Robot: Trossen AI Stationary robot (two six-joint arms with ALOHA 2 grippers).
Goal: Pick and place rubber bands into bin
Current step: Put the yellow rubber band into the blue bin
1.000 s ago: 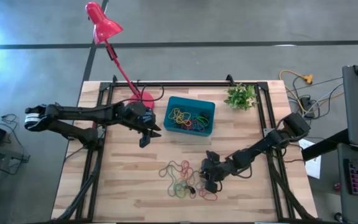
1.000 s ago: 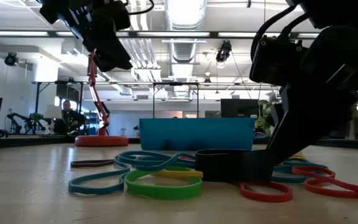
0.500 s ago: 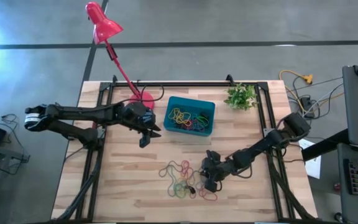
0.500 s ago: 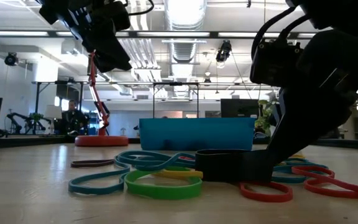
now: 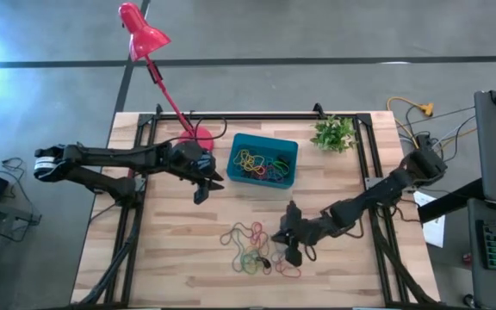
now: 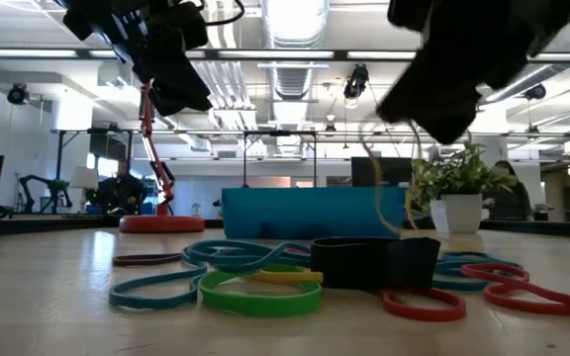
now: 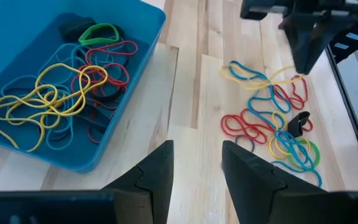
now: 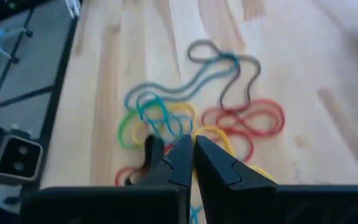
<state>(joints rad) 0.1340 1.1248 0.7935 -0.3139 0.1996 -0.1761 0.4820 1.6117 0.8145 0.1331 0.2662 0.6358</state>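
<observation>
Loose rubber bands point(image 5: 252, 250) in red, yellow, teal, green and black lie in a pile on the wood near the table's near edge, also in the low view point(image 6: 265, 277) and the left wrist view point(image 7: 272, 118). The teal bin point(image 5: 263, 160) point(image 7: 55, 81) holds more bands. My right gripper point(image 5: 294, 250) point(image 6: 404, 104) hangs above the pile's right side, shut on a yellow band point(image 6: 376, 188). My left gripper point(image 5: 201, 191) point(image 7: 196, 168) hovers open, left of the bin and well above the table. My right gripper pinches a thin yellow band point(image 8: 216, 132) between its two fingers, coming from above and pointing down. The band hangs slack below the fingers point(image 6: 376, 188); its lower end reaches down to the pile behind the wide black band point(image 6: 374, 262). The gripper hides the pinched spot.
A red desk lamp stands with its round base point(image 5: 198, 135) at the far left, close to my left arm. A small potted plant point(image 5: 333, 133) sits at the far right corner. Black frame rails point(image 5: 373, 185) run along the table's sides. Bare wood lies between bin and pile.
My right gripper has risen from the pile, where its fingers were down on the table beside the wide black band. A yellow band now hangs from it. The wide black band and the rest of the pile stay where they were.
</observation>
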